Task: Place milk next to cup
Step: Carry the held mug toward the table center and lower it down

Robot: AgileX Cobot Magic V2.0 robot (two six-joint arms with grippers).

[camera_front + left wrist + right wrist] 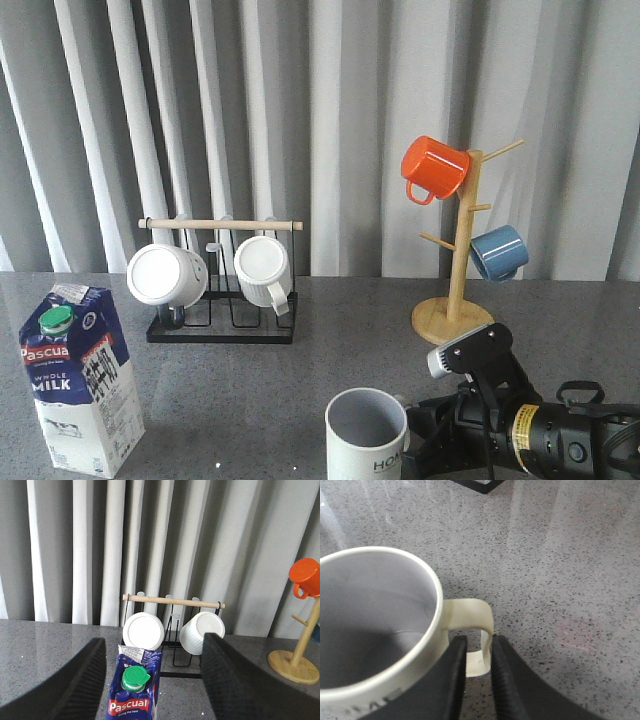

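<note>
The milk (pixel 80 380) is seen upright at the table's left, well apart from the cup (pixel 367 432), so the placing remains undone. The cup's handle is being let go by the right gripper (pixel 479 667); the left gripper (pixel 152 680) is held apart behind the carton.

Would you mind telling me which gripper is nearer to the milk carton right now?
Left. The left gripper is open right behind the milk carton, fingers either side of its cap, while the right gripper is across the table, opening around the cup handle.
</note>
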